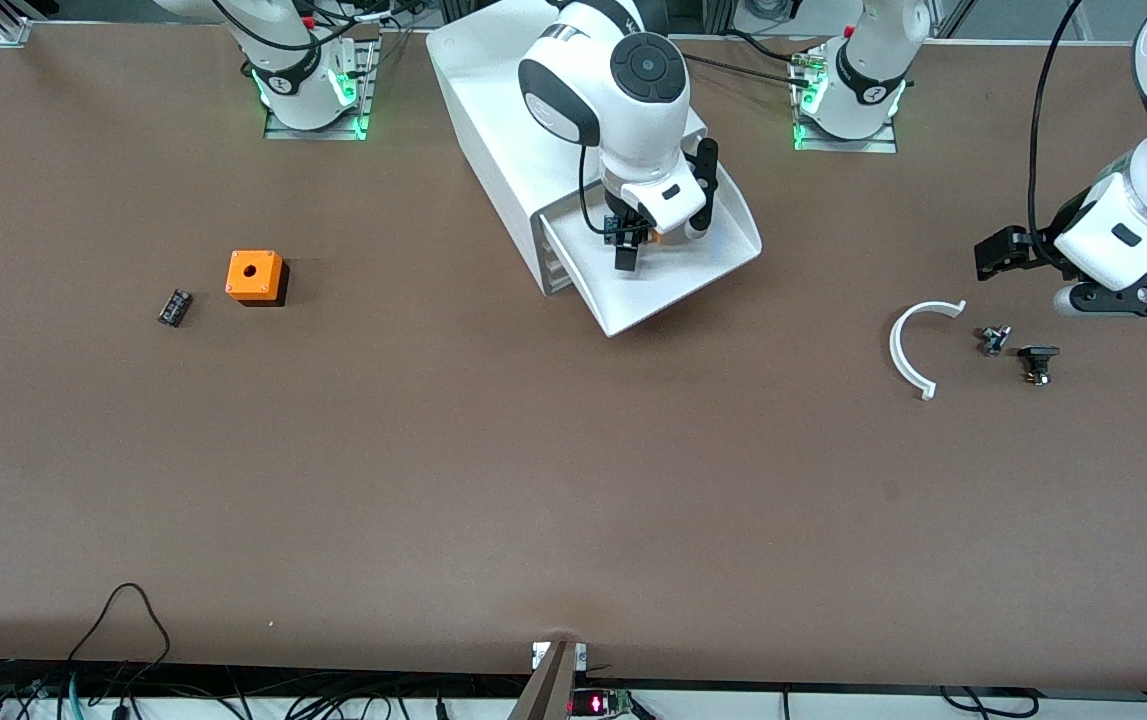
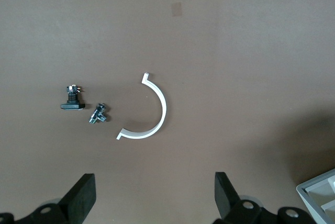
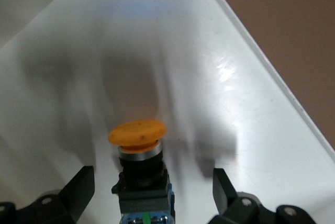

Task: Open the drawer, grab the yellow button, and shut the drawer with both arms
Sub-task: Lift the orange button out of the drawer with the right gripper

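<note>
- Reaching in from its base at the right arm's end of the table, the right gripper (image 1: 641, 243) hangs inside the pulled-out drawer (image 1: 723, 250), low over the tray floor.
- Its two black fingers (image 3: 78, 187) stand apart, released, with the button (image 3: 138, 167) between them and touching neither one in the right wrist view.
- That button rests on the white drawer floor (image 3: 157, 51), orange cap (image 3: 137, 132) over a metal collar and a black body with a blue base; in the front view only a sliver of orange (image 1: 657, 238) shows beside the gripper.
- The drawer is the uppermost tray of the white cabinet (image 1: 493, 120) and juts out toward the front camera, its slanted lip nearest that camera.
- The left gripper (image 1: 1008, 255) waits in the air over bare table at the left arm's end, well apart from the cabinet.
- Its fingers (image 2: 81, 195) are spread wide and hold nothing.
- Below it on the table lie a white curved clip (image 1: 918, 345), a small metal fitting (image 1: 994, 339) and a small black part (image 1: 1037, 358), close together; the left wrist view shows them as clip (image 2: 152, 114), fitting (image 2: 98, 114) and part (image 2: 73, 98).
- Well away from both grippers, toward the right arm's end, sit an orange cube with a round hole (image 1: 255, 276) and a small black rectangular part (image 1: 173, 306) just beside it.
</note>
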